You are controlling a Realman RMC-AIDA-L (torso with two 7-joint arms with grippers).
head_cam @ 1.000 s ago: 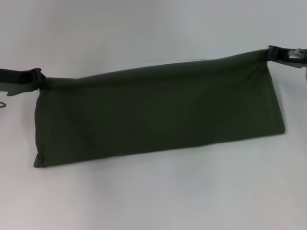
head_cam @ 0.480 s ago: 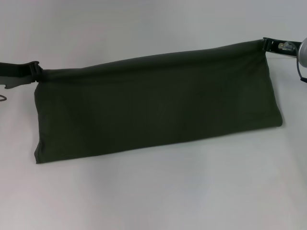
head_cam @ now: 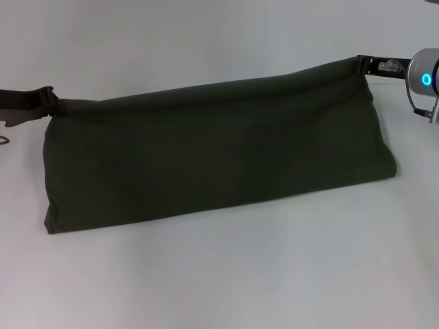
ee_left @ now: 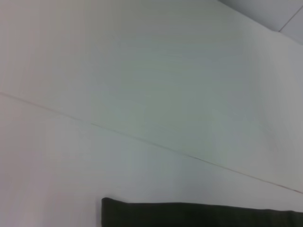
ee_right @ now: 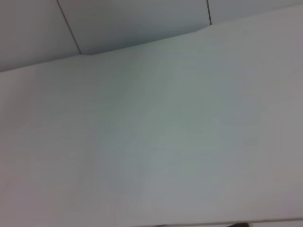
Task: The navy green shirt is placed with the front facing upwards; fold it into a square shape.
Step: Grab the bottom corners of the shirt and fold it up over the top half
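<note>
Head view shows the navy green shirt point(head_cam: 212, 151) as a long dark olive band that crosses the middle of the frame from the left edge area to the upper right. Its upper edge is lifted and stretched between the two grippers, and it rises toward the right. Its lower edge lies on the white table point(head_cam: 219, 274), from the lower left corner of the cloth to the right corner, which sits a little higher in the frame. The cloth is plain and dark, no lettering is visible on the side that faces the camera.

At the left edge of the frame, the left gripper point(head_cam: 48, 103) is closed on the upper left corner of the shirt, the fabric gathers into a small bunch at its black fingers. At the upper right of the frame, the right gripper point(head_cam: 361, 65) pinches the upper right corner of the shirt in the same way. Behind it a grey wrist part with a blue glowing ring point(head_cam: 426, 79) is seen at the right edge.

Left wrist view shows mostly the white table, with a dark strip of the shirt point(ee_left: 199, 215) along the bottom of the frame. Right wrist view shows the white surface, and only a very thin dark sliver at the bottom edge, which I cannot identify.
</note>
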